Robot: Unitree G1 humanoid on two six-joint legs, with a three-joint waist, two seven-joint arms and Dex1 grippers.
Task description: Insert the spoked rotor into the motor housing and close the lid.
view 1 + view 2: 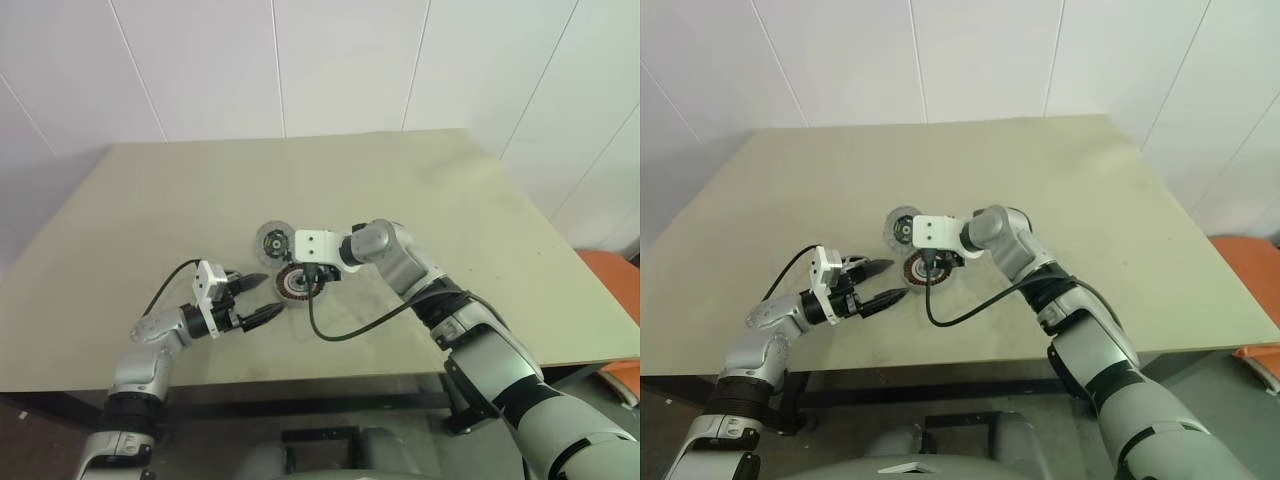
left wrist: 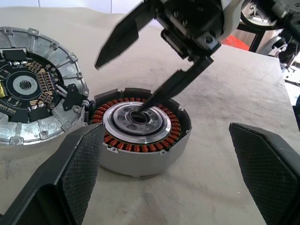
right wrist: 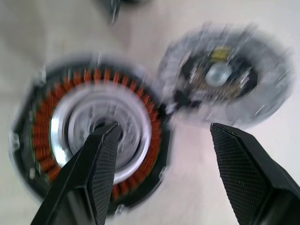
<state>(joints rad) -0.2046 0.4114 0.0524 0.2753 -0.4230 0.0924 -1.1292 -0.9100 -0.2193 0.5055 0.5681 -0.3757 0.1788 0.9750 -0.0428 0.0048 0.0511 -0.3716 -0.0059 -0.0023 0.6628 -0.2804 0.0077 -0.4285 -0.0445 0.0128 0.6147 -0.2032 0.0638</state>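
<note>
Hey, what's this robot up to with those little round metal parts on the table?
It is putting a small motor together. The right pincer, open, has one finger dipped into the centre hole of the copper-wound part on the table. The round silvery lid with a circuit board lies open beside it. The left pincer hovers open nearby, holding nothing.

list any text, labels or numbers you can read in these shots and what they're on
None can be read.
Circuit board in the open round lid: it carries small components, but any print is too small to make out.
Spoked rotor in its housing: no lettering visible.
Right end effector and left end effector: no labels visible.
</note>
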